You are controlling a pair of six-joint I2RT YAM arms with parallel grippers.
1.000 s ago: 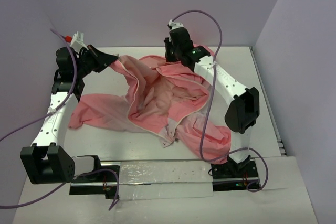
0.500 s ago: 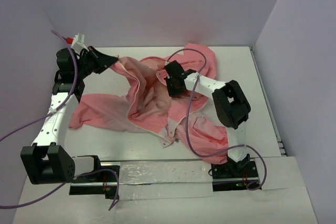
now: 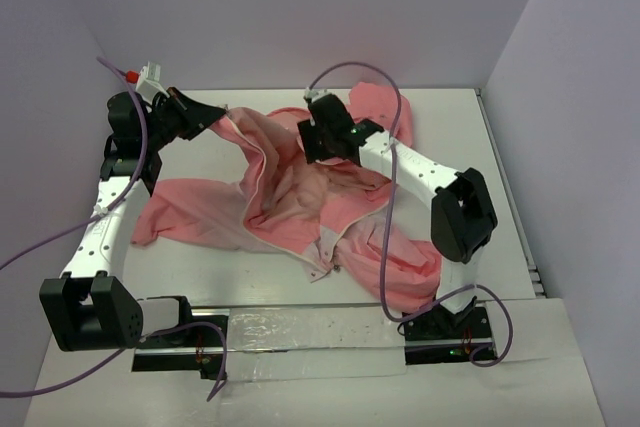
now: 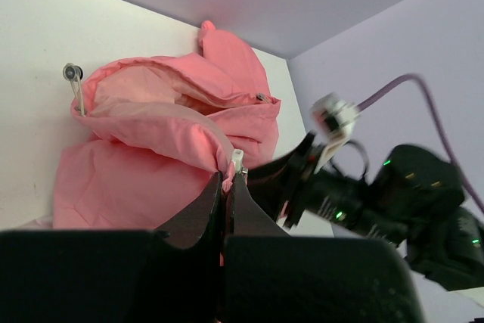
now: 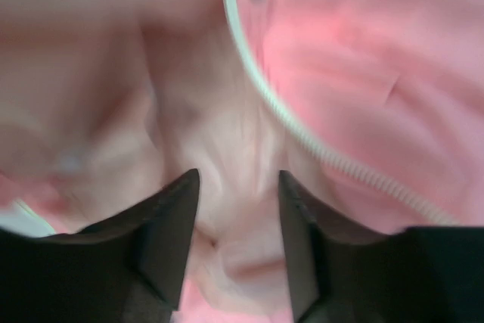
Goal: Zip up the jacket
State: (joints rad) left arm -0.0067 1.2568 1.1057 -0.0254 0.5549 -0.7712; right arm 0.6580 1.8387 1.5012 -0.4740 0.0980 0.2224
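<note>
Swung back over the soft salmon-pink fabric jacket (image 3: 290, 209), the right hand (image 5: 238, 187), spread apart, should pinch the pale zipper tape (image 5: 302, 135) to its right.

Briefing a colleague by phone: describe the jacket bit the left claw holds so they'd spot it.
The salmon-pink jacket lies across the white table. At its far-left end a fold is held up by the left claw, shut on it. There, a small white zipper end pokes out just above the fingertips, unlike the plain pink around it.
</note>
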